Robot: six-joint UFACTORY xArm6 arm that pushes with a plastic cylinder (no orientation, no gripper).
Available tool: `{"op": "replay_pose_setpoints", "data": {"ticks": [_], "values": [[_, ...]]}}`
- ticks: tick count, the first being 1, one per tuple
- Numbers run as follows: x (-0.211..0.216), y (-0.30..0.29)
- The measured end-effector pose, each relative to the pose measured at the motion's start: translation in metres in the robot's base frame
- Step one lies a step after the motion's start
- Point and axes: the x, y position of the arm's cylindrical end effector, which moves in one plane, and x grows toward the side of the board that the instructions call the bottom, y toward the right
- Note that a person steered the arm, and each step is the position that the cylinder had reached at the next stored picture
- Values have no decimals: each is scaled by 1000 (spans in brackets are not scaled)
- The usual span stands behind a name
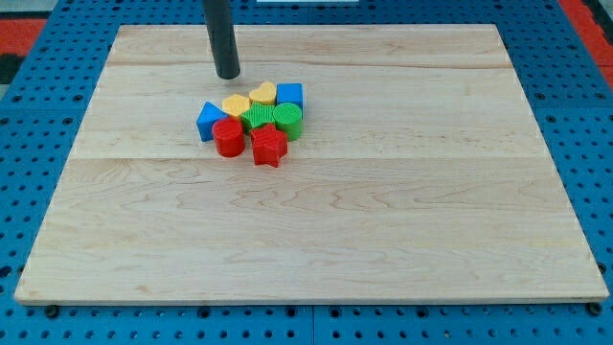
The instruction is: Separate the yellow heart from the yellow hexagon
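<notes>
Now, in your one camera view you have eight blocks bunched on the tabletop [383, 220]: two yellow, two blue, two green, two red. The yellow heart [263, 93] touches the yellow hexagon [236, 103] on its left, at the cluster's top edge. A blue cube [290, 95] sits right of the heart, a blue block [209, 120] at far left. Green blocks [257, 118] [288, 119] fill the middle; a red cylinder [228, 137] and red star [269, 146] lie lowest. My tip [228, 74] stands just above the hexagon, apart from it. No jaws exist on this rod.

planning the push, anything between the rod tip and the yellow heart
Only bare board, in the camera view: my tip sits up-left of the yellow heart, with the yellow hexagon just below that line.
</notes>
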Motion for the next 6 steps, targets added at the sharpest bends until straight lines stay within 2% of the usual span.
{"op": "replay_pose_setpoints", "data": {"ticks": [6], "values": [[0,-1]]}}
